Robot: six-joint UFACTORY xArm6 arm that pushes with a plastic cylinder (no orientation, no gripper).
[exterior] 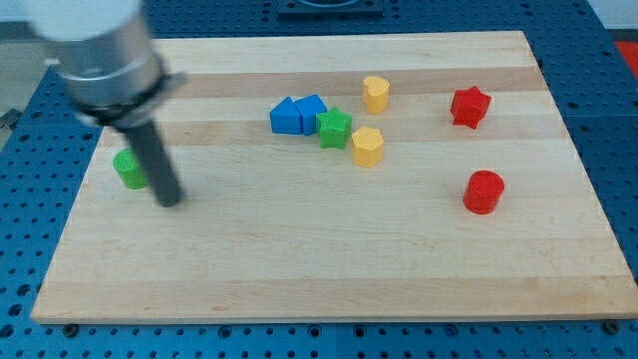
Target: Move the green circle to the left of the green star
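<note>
The green circle [127,169] sits near the view's left edge of the wooden board, partly hidden behind my rod. The green star [335,128] is near the board's middle top, touching the blue blocks on its left. My tip [170,201] rests on the board just right of and below the green circle, close to it.
Two blue blocks [297,115] sit together left of the green star. A yellow block [367,147] is right below the star, another yellow block [376,93] above it. A red star [471,106] and a red cylinder [483,191] are at the right.
</note>
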